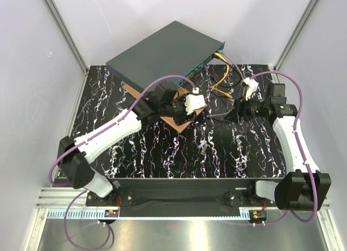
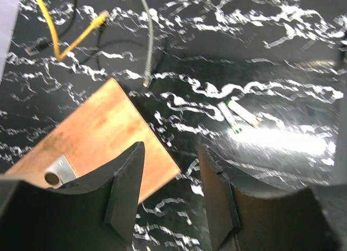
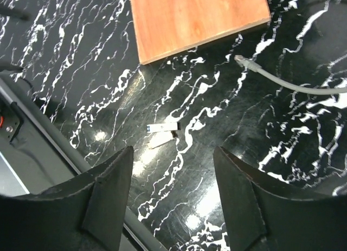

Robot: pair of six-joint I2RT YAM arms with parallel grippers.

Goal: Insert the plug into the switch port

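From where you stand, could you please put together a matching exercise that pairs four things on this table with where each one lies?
Things:
1. plug
2. switch
3. wooden board
4. yellow cable

Places:
A. at the back of the table, beyond the board
B. partly beneath the left hand
C. looped by the switch's socket face
D. loose on the bare table, on the near side of the board

Pairs: 1-D, 2-A, 3-B, 4-C

switch (image 1: pixel 162 50) behind board (image 3: pixel 198 18), plug (image 3: pixel 162 128) — before board
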